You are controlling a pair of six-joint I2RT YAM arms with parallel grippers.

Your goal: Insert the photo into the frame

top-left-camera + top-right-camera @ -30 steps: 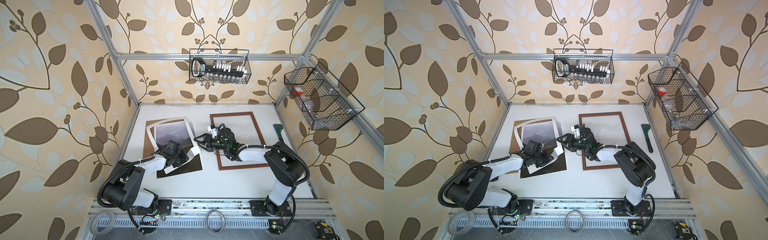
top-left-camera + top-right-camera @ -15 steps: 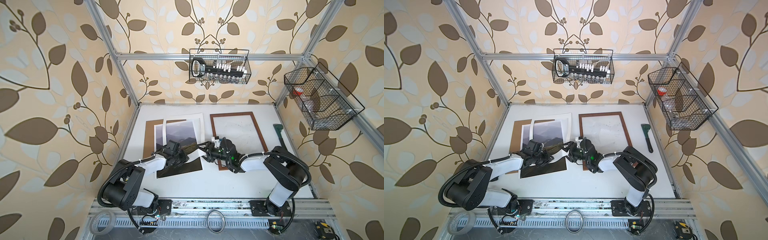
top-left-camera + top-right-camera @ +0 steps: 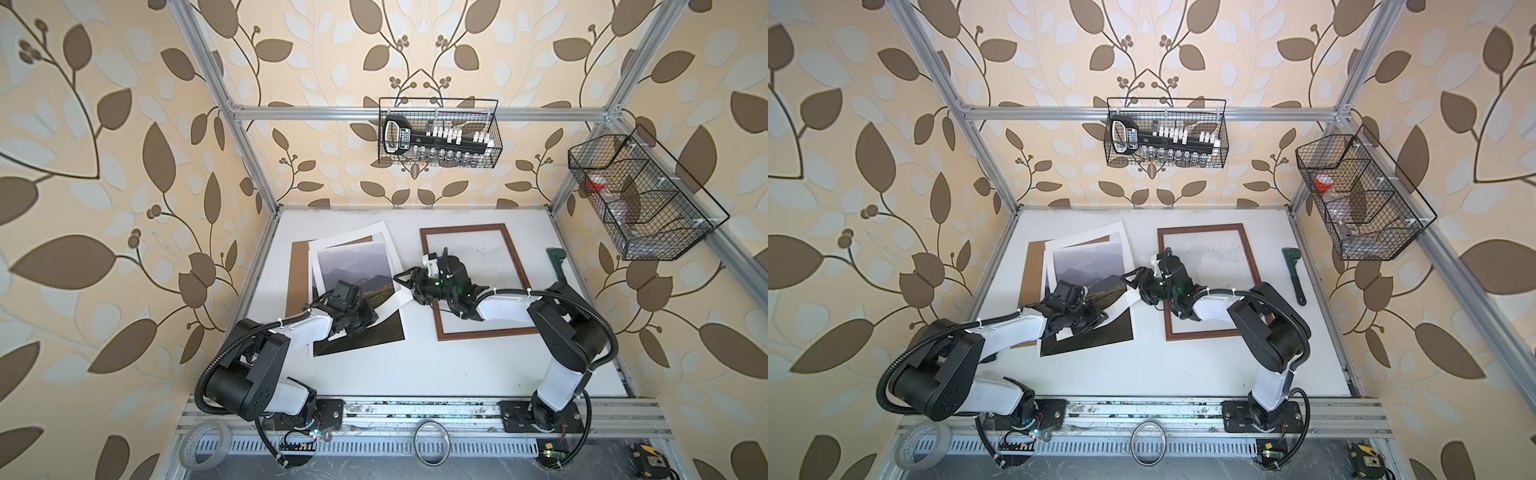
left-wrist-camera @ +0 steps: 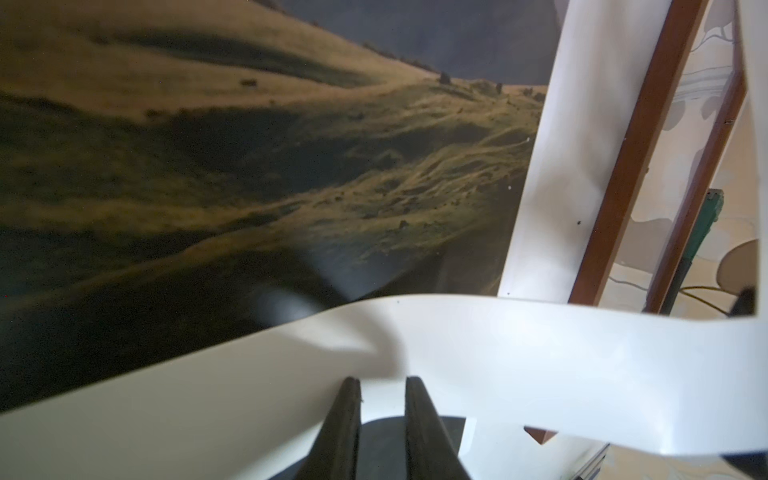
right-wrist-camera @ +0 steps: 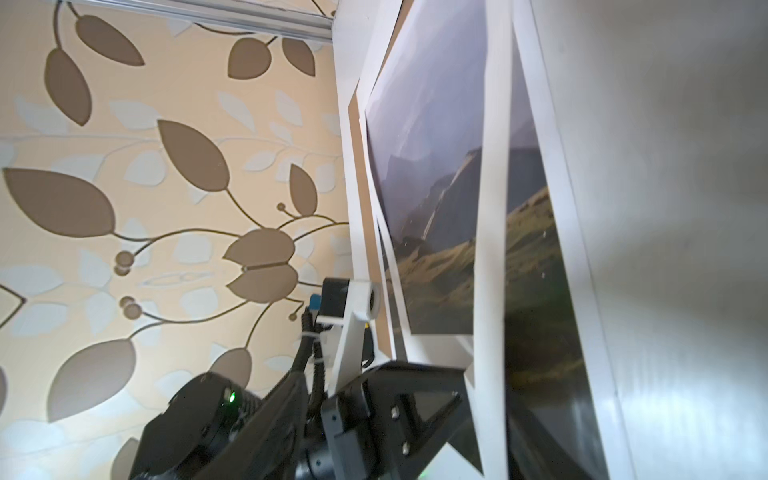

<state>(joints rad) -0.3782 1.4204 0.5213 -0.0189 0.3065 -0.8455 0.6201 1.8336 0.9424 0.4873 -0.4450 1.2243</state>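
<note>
The white surface (image 3: 415, 365) carries everything flat. The frame (image 3: 463, 227) lies on its right half, I judge so the print can drop straight in. The photo (image 3: 353, 266) lies left of it, over the brown backing board (image 3: 298, 274), with the white mat (image 3: 378, 230) skewed on top.

My left jaws stand narrow, over the mat's near strip, which bows up at my fingers (image 4: 340, 424); I judge this is to peel it off the print. My right jaws stand wide around the mat's edge at the frame's left rail.

The frame holds nothing yet. The back basket (image 3: 497, 133) holds a black rack (image 3: 415, 139) of small white pieces. The side basket (image 3: 673, 245) holds a red-capped item (image 3: 596, 183) and clear things I can't identify.
</note>
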